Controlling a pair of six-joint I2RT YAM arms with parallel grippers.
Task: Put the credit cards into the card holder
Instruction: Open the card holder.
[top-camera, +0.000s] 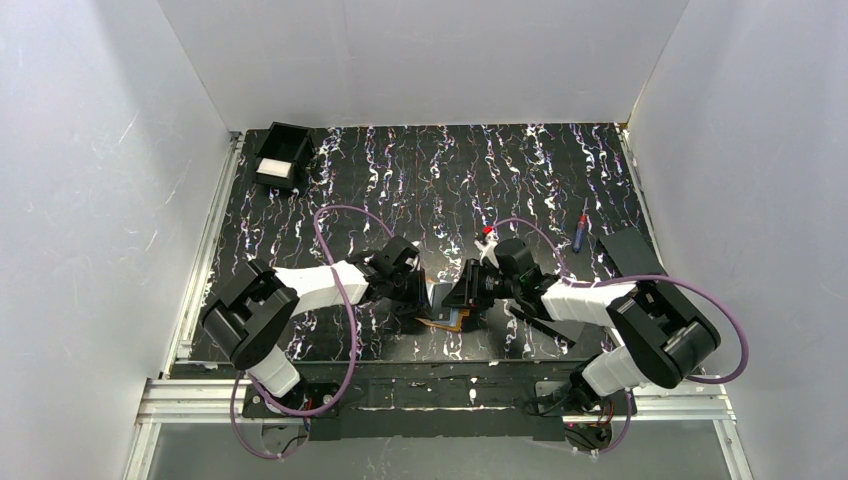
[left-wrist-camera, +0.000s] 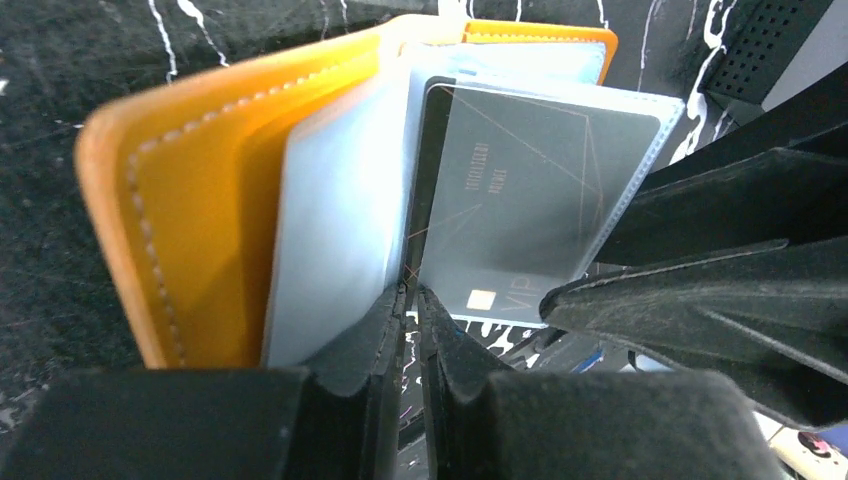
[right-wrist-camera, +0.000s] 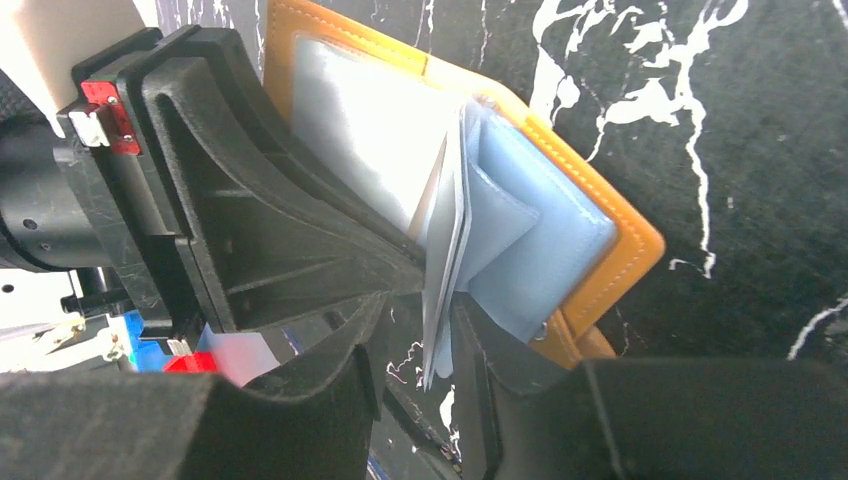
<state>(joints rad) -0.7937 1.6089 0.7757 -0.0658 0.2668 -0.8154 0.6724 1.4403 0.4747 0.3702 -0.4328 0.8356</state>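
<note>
Because both arms (top-camera: 320, 285) crowd over it from above, the card holder (left-wrist-camera: 200, 230) is mostly hidden at 6 o'clock on the bench (top-camera: 500, 170). It fans open at 4 o'clock from the left end effector (left-wrist-camera: 411, 300), which is nipped on one sleeve edge. At its 3 o'clock the right end effector (right-wrist-camera: 420, 342) narrowly straddles the sleeved grey credit card (left-wrist-camera: 520, 200); whether it grips I cannot tell.

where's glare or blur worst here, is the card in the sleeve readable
Left wrist: the card holder's near orange cover is soft, but the grey card in its clear sleeve is sharp enough to show a chip and VIP. Right wrist: glare whitens the upper sleeve. Top external: even light, holder tiny and mostly hidden.
</note>
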